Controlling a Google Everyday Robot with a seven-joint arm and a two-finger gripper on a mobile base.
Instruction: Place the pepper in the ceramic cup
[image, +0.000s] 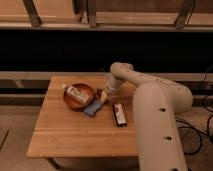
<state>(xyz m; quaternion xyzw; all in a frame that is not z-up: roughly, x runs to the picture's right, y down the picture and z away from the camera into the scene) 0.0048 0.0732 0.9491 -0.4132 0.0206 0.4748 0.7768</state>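
My gripper (104, 96) is low over the wooden table (75, 135), just right of the orange-brown bowl (75, 101) and above the far end of a blue object (92, 108). A small pale shape at the gripper's tip may be the ceramic cup (102, 93); the gripper mostly hides it. I cannot make out the pepper; it may be hidden by the gripper. My arm (150, 100) reaches in from the right.
A flat white-and-black box with a red mark lies on the table right of the gripper. The bowl holds a white packet (76, 92). A dark shelf and wall run behind the table. Cables hang at the far right.
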